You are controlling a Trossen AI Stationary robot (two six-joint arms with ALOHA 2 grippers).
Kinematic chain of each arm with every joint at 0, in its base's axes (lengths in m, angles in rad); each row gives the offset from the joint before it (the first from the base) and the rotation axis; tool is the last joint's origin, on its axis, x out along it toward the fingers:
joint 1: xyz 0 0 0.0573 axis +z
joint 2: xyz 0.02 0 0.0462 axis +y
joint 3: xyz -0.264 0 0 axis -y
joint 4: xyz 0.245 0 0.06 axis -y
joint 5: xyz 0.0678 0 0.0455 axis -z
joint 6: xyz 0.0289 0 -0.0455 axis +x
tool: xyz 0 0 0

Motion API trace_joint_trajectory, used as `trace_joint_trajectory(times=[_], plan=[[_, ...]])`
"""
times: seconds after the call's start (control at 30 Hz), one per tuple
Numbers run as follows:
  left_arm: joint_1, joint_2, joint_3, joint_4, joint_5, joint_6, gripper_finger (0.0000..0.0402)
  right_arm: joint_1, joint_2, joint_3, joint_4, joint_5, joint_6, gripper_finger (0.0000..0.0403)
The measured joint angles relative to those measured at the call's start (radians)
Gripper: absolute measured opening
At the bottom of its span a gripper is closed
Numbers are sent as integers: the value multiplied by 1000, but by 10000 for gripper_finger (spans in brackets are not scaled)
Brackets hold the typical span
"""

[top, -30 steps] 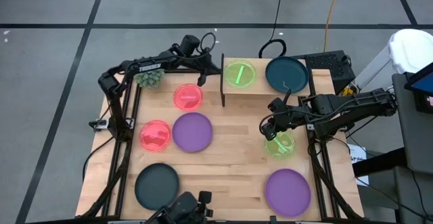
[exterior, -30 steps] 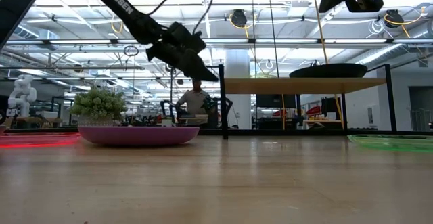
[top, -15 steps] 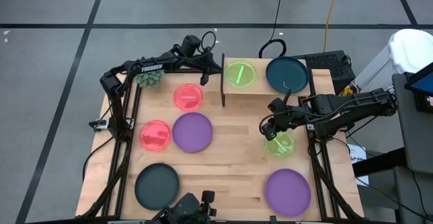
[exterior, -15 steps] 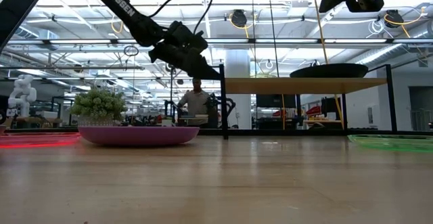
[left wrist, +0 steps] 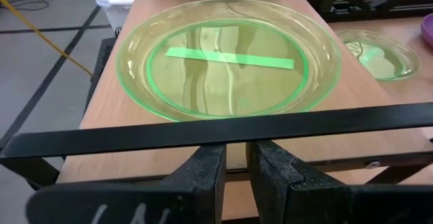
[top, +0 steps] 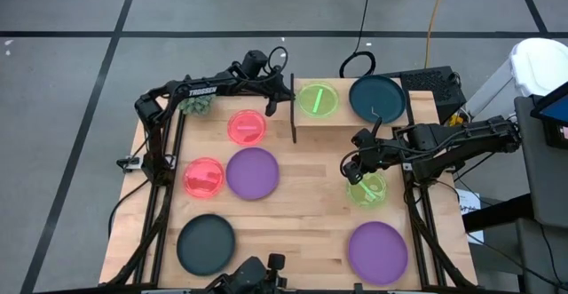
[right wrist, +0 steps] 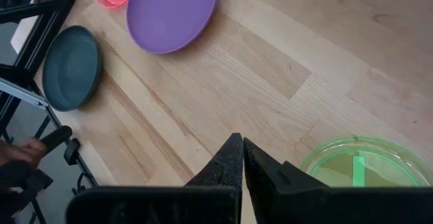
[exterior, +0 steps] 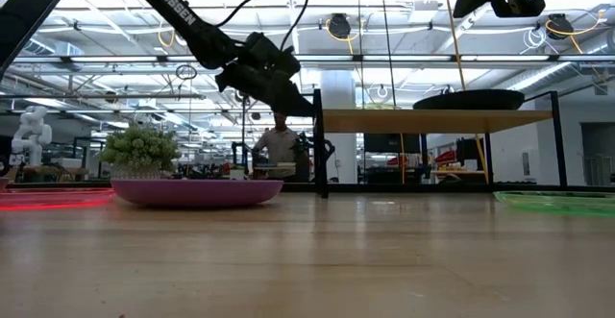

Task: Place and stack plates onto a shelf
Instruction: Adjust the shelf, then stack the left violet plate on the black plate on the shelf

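Observation:
The shelf (top: pixel 344 125) stands at the table's far middle. A green plate (top: pixel 315 99) and a dark teal plate (top: pixel 376 97) lie flat on its top. My left gripper (top: pixel 277 99) is level with the shelf top, at its dark side panel (left wrist: pixel 203 132). Its fingers are a narrow gap apart (left wrist: pixel 235 158) with nothing between them. My right gripper (top: pixel 353 171) hangs shut (right wrist: pixel 241 146) above the table, beside a second green plate (top: pixel 366 190). Two pink plates (top: pixel 247 127) (top: pixel 204 178), two purple plates (top: pixel 253 171) (top: pixel 377 251) and a teal plate (top: pixel 206 243) lie flat on the table. My left gripper comes level from the table's left, and its fingertips (left wrist: pixel 210 163) stand right at the top edge of the shelf's side panel (exterior: pixel 315 116). I cannot tell whether they touch it.
A small spiky green plant (top: pixel 197 104) sits at the far left corner, under the left arm. Bare wood lies in the table's middle (top: pixel 306 205), between the purple plates. A person (exterior: pixel 279 145) stands in the room beyond the table.
My left gripper has gone a little toward the table's right, up to the shelf's side panel, with the gap between its fingers unchanged. The shelf and the two plates on it have shifted slightly to the right; the plates on the table have stayed where they were.

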Motion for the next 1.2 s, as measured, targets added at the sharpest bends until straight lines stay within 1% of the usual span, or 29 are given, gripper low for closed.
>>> trace_joint_trajectory(times=[0.2, 0.37, 0.47, 0.6, 0.7, 0.83, 0.87, 1.0, 1.07, 1.13, 1.2], plan=[[7, 0, 1, -18, 0, 9, 65, 0, 0, 0, 0, 0, -1, 0], [51, -12, 1, -64, 7, -45, 65, 0, 0, 0, 0, 0, 1, 0], [73, -38, 1, -118, 8, -45, 65, 0, 0, 0, 0, 0, 1, 0], [86, -92, 1, -240, 8, -48, 65, 0, 0, 0, 0, 2, 1, 0], [80, -148, 1, -384, -4, -55, 54, 0, 0, 0, 0, 4, 2, 0], [50, -205, 0, -598, -67, -105, 12, 0, 0, 0, 0, 33, 9, 0], [39, -215, 1, -634, -80, -129, 7, 0, 0, 0, 0, 47, 12, 0], [4, -236, 1, -802, -129, -258, 4, 0, 0, 0, 0, 55, 13, 0], [-18, -237, 1, -876, -177, -320, 3, 0, 0, 0, 0, 54, 21, 0], [-43, -237, 0, -959, -238, -348, 3, 0, 0, 0, 0, 53, 40, 0], [-68, -237, 0, -1005, -289, -372, 3, 0, 0, 0, 0, 53, 69, 0]])
